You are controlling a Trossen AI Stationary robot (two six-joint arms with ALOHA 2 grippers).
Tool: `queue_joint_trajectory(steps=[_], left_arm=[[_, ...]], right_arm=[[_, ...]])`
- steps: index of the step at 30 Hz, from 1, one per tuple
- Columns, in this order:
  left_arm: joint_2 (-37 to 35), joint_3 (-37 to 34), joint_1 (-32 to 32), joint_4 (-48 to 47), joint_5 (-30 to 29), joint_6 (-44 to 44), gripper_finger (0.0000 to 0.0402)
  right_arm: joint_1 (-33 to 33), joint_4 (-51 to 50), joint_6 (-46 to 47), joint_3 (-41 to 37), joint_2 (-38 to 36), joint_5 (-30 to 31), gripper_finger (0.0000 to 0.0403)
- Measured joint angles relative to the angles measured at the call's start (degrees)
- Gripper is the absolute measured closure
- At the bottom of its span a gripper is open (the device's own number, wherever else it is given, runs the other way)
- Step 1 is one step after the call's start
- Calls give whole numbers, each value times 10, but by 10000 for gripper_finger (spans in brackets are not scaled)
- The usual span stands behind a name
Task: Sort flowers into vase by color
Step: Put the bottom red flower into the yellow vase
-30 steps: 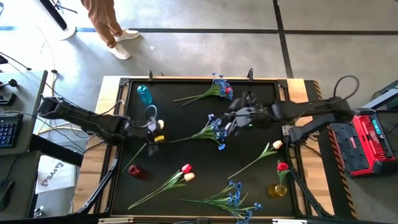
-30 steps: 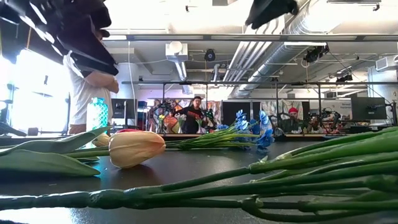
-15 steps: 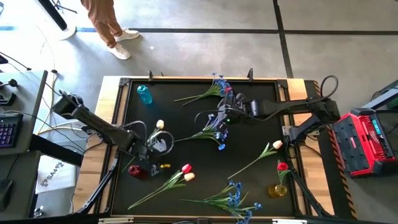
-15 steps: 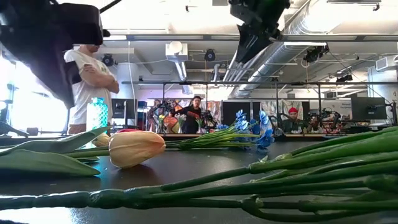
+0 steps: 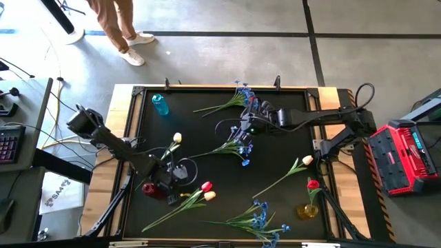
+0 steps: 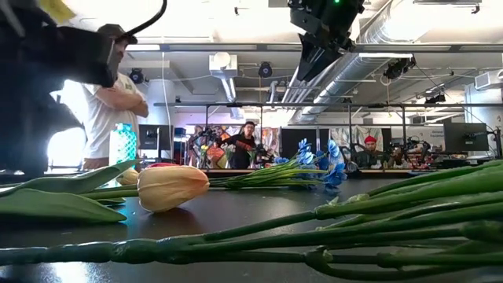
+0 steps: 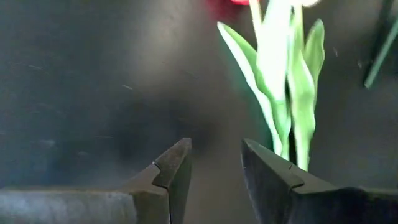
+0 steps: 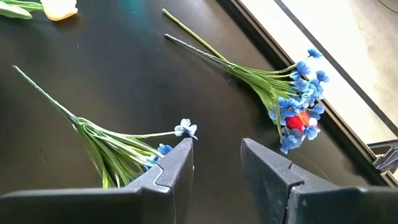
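Left gripper (image 5: 180, 173) is seen low over the black table (image 5: 275, 158), jaws parted w/ nothing between them — a red tulip (image 5: 205, 186) and cream tulip (image 5: 210, 195) lie just beside it, a red vase (image 5: 149, 189) near. Right gripper (image 5: 246, 127) is held above the blue spray (image 5: 238, 142) at mid-table, jaws apart, empty. Another blue spray (image 8: 292, 115) is seen near the far edge. Blue vase (image 5: 160, 105) stands at the far-left corner, yellow vase (image 5: 308, 210) near-right w/ a red tulip (image 5: 313, 184) at it.
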Motion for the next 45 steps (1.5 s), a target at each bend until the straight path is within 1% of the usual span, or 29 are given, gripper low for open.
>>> queue_joint_trajectory(steps=[2, 5, 14, 20, 28, 31, 36, 41, 43, 45], left_arm=[[15, 1, -5, 14, 14, 0, 276], [35, 18, -6, 8, 25, 12, 276], [67, 76, -8, 11, 20, 55, 276], [109, 78, -11, 11, 18, 54, 276], [118, 80, -10, 5, 14, 46, 278], [118, 80, -10, 2, 9, 53, 295], [118, 79, -6, -1, 7, 65, 346], [119, 79, 6, -4, 8, 70, 390], [119, 79, 11, -4, 11, 72, 398], [117, 79, 16, -5, 11, 76, 399]], right_arm=[[0, -1, -2, 0, 0, 0, 279], [0, -1, -2, 0, 0, 0, 279], [0, -3, -2, 0, 0, 0, 279], [0, -12, 3, 0, 0, 0, 279], [0, -14, 5, 0, 0, 0, 279], [0, -15, 5, 0, 0, 0, 279], [0, -27, 18, 0, 0, 0, 279], [4, -62, 33, 0, 0, 1, 279], [10, -72, 35, 0, 0, 2, 279], [16, -84, 42, 0, 0, 2, 279]])
